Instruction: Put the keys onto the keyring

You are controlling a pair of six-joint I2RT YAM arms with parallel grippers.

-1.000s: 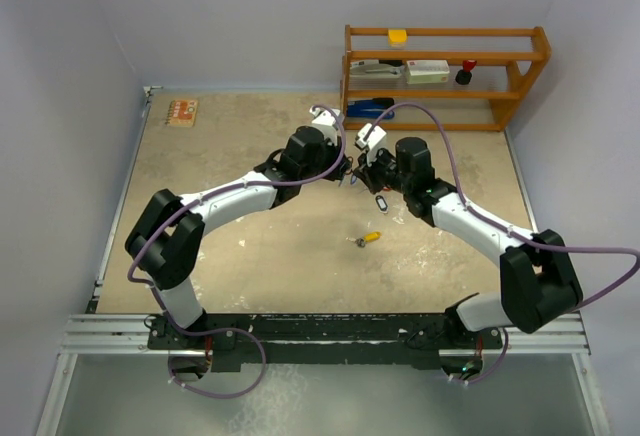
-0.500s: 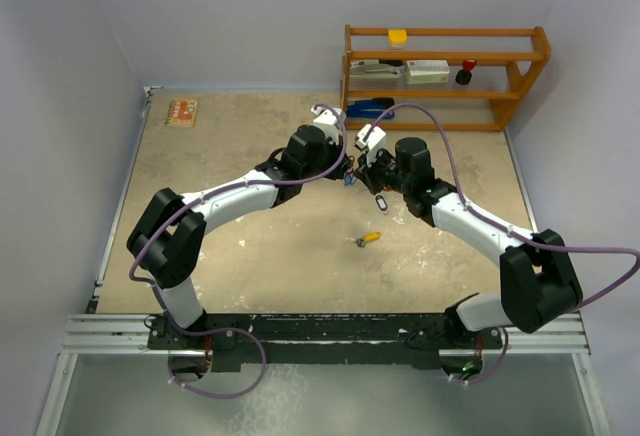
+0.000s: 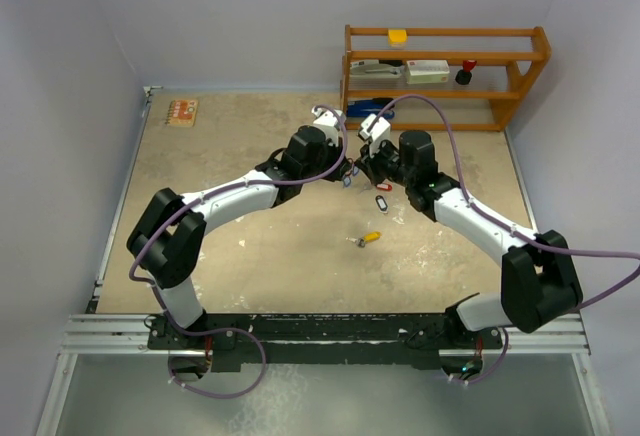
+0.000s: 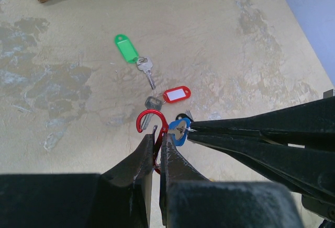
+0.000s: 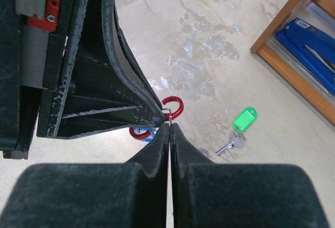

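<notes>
The left gripper (image 4: 158, 139) is clamped on the red clip (image 4: 144, 121), which I take to be the keyring. It holds the clip above the table with the upper hook free. Meeting it tip to tip from the right, the right gripper (image 5: 170, 128) has its fingers pressed together at the thin metal wire by the clip's upper hook, while the blue-tagged key (image 4: 179, 132) sits right against the clip's lower loop. Whether that key has already passed the gate cannot be told. By my reading this is the threading of one key.

The rest of the work lies on the table. Just beyond the fingertips is the red-tagged key (image 4: 176, 94), and farther out is the green-tagged key (image 4: 126, 48). Back towards the arm bases from the two grippers is the yellow-tagged key (image 3: 371, 238). All three lie apart from the clip, so most of the task is left.

The table (image 3: 250, 146) is a beige, mottled surface with pale worn patches. Beyond the grippers at its far edge stands a wooden shelf (image 3: 440, 96) with a few small items on it. A small orange card (image 3: 182, 111) lies in the far left corner. Plain pale walls close in the table on three sides.
</notes>
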